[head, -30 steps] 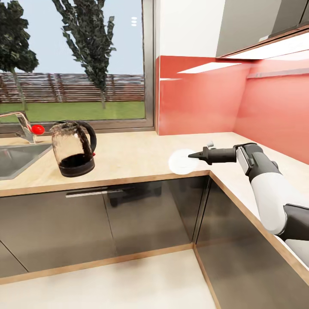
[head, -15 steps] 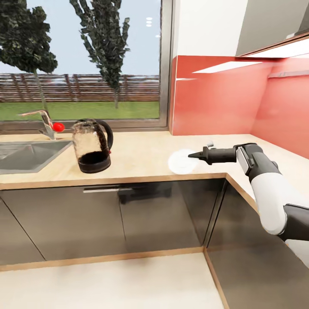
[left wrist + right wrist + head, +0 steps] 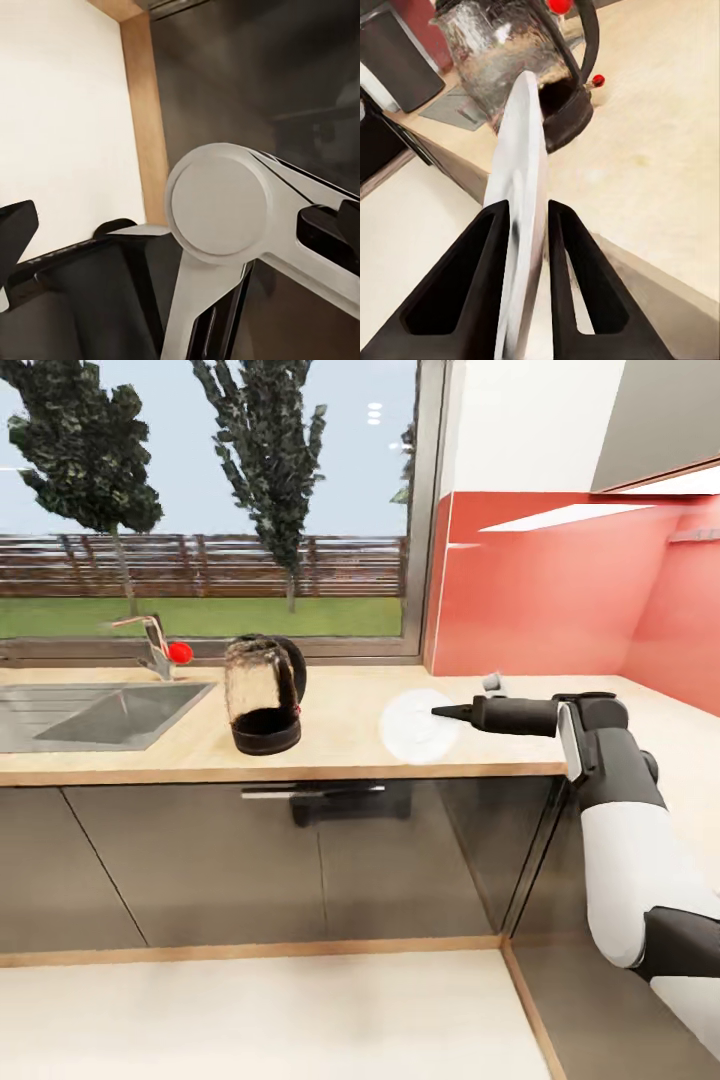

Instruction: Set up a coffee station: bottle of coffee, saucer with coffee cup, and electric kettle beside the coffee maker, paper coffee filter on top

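Observation:
My right gripper (image 3: pixel 440 712) is shut on the rim of a white saucer (image 3: pixel 410 730), held just above the wooden countertop (image 3: pixel 340 755) near its front edge. In the right wrist view the saucer (image 3: pixel 521 135) stands edge-on between the two black fingers (image 3: pixel 480 255) of the gripper (image 3: pixel 526 206). A glass electric kettle (image 3: pixel 262 695) with a black base and handle stands on the counter, to the left of the saucer and apart from it. The wrist view looks past the saucer at the kettle (image 3: pixel 510 45). The left wrist view looks at the robot's own white arm joint (image 3: pixel 217 206).
A steel sink (image 3: pixel 100 710) with a red-knobbed faucet (image 3: pixel 155 645) lies left of the kettle, under the window. A small grey piece sticks up from my right gripper. The red backsplash (image 3: pixel 540 590) lines the corner, with dark cabinet fronts (image 3: pixel 300 860) below.
The head view has swung left, so kettle, sink and counter corner have slid right in the picture. My right arm, still holding the saucer, now sits closer to the kettle.

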Controlling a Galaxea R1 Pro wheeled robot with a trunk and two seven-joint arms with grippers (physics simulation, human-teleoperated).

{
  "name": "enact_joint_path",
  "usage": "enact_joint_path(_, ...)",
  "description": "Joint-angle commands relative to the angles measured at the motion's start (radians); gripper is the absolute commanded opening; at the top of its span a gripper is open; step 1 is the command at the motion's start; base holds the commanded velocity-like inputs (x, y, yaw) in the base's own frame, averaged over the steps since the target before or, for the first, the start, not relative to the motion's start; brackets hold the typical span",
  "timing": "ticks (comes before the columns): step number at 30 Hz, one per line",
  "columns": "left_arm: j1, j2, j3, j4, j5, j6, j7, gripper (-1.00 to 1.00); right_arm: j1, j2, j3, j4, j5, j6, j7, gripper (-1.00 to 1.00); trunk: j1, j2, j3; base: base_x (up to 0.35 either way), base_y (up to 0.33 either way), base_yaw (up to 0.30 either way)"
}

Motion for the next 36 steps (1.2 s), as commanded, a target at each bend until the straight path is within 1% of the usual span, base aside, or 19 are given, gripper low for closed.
enact_joint_path(1,-0.001,0.0,-0.009,0.0,0.008,-0.004,-0.001,1.0,0.0,0.001,-0.002,-0.002,0.009,0.009,0.011,-1.0,0.0,-0.001,-0.001,-0.14,0.232,0.253)
enact_joint_path(17,-0.001,0.0,-0.009,0.0,0.008,-0.004,-0.001,1.0,0.0,0.001,-0.004,0.0,0.009,0.007,0.011,-1.0,0.0,-0.001,0.007,-0.143,0.264,0.263)
enact_joint_path(29,-0.001,0.0,-0.01,0.0,0.009,-0.005,-0.001,1.0,0.008,0.001,-0.004,0.05,0.009,0.006,0.012,-1.0,0.0,-0.001,0.013,-0.005,0.308,0.265)
enact_joint_path(33,-0.001,-0.012,-0.009,0.0,0.009,-0.005,-0.001,1.0,0.008,0.001,-0.004,0.053,0.009,0.006,0.012,-1.0,0.0,-0.001,0.015,0.077,0.311,0.265)
enact_joint_path(36,-0.001,-0.014,-0.009,0.0,0.009,-0.005,-0.001,1.0,0.008,0.001,-0.004,0.053,0.009,0.006,0.012,-1.0,0.0,-0.001,0.016,0.137,0.308,0.265)
